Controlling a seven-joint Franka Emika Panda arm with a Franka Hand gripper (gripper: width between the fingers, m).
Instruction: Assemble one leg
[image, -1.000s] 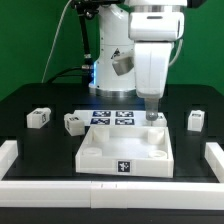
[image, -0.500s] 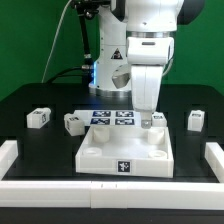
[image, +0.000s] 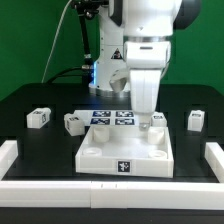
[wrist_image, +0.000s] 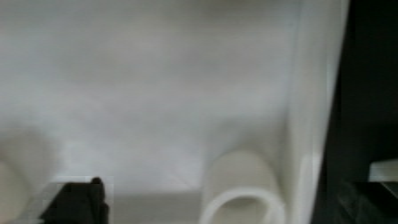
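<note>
Four small white tagged legs lie on the black table in the exterior view: one (image: 39, 118) at the far left, one (image: 74, 122) beside it, one (image: 196, 120) at the far right, and one (image: 158, 118) behind the panel's far right corner. My gripper (image: 146, 122) hangs just left of that last leg, over the far right corner of the white tray-like panel (image: 96, 156). In the wrist view one black finger (wrist_image: 75, 200) shows over the panel floor beside a round corner socket (wrist_image: 240, 195). Nothing lies between the jaws, which stand apart.
The marker board (image: 112, 117) lies behind the panel. White blocks sit at the front left (image: 8, 155) and front right (image: 214, 155) table corners. The robot base and cables stand at the back.
The arm has shifted a little toward the exterior view's left. The leg behind the panel's far right corner now shows free, to the right of the fingers.
</note>
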